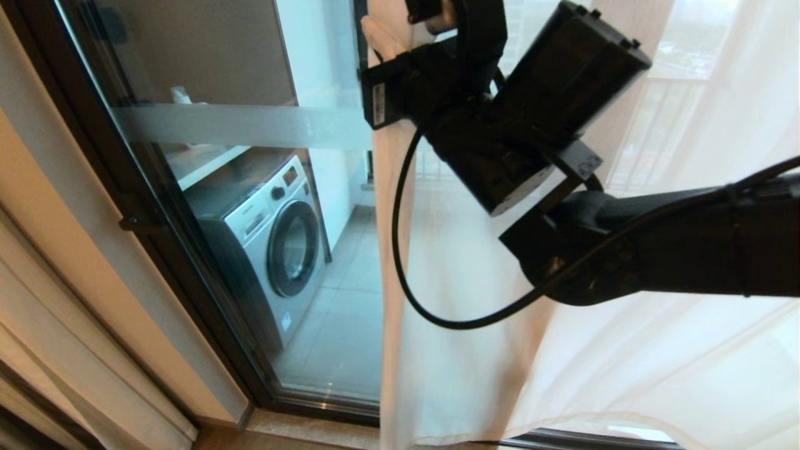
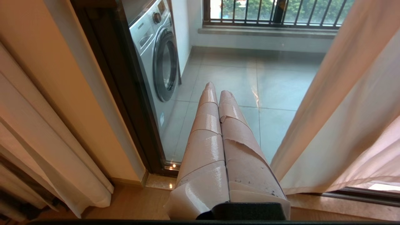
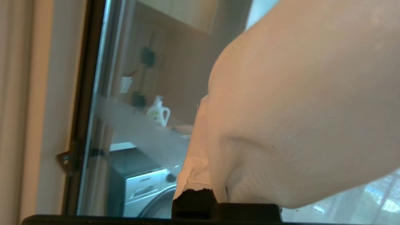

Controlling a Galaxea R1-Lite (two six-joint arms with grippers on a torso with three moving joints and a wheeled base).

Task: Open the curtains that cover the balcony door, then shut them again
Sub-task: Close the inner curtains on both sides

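Gripping the curtains (image 3: 306,109), right-wrist and head views show a detergent bottle (image 3: 158,111).

A private home, seen from a living room at the threshold of an enclosed laundry balcony. Tall sliding glass panels in a dark metal frame with a frosted white band (image 1: 250,125) separate the room's wood-toned floor (image 2: 131,203) from grey floor tiles (image 2: 250,81) beyond. A silver-white front-loading washing machine with a round dark door (image 1: 275,237) stands under a shelf carrying a white detergent jug with a green label (image 3: 158,112). Floor-length sheer white fabric panels with cream folds (image 1: 475,350) hang at the glass. A black-barred railing (image 2: 268,12) fronts green trees outside.
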